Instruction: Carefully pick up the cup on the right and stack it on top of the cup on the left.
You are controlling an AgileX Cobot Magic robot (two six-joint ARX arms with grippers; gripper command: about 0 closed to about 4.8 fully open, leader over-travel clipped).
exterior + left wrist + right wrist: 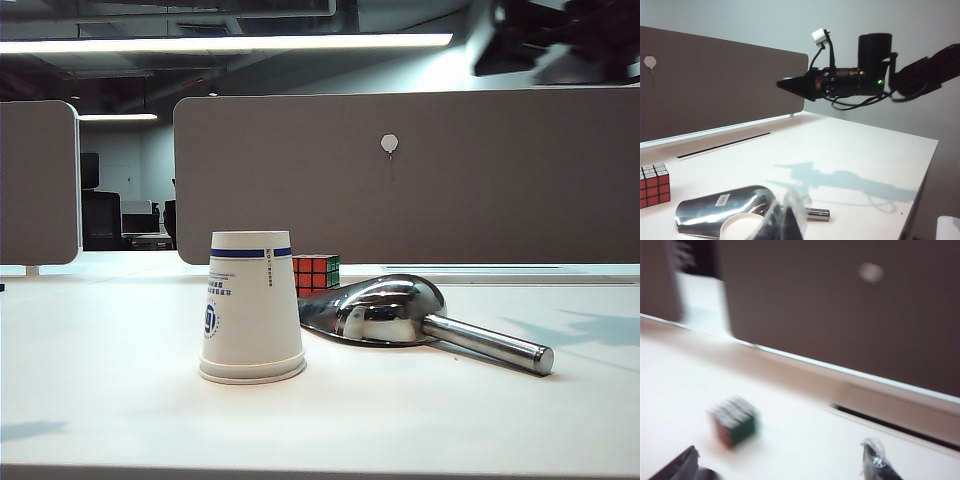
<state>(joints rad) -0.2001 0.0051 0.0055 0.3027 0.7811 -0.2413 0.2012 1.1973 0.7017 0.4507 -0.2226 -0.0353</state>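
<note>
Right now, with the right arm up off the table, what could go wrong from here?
1. The scoop lies right beside the upturned paper cup, its handle pointing right; coming in from that side could strike it and shove the cup.
2. The right gripper, fingers open and empty, hangs high, and its wrist view is blurred, so aiming by it is unreliable.
3. The left gripper sits higher than the cup's top and could clip it if lowered.

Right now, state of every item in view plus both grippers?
paper cup: upside down on the table, only one outline visible, nothing gripping it
metal scoop: lying on its side, handle pointing right
puzzle cube: resting behind the cup, looks solved
right gripper: open, empty, in the air, blurred
left gripper: above the cup, shut, empty
</note>
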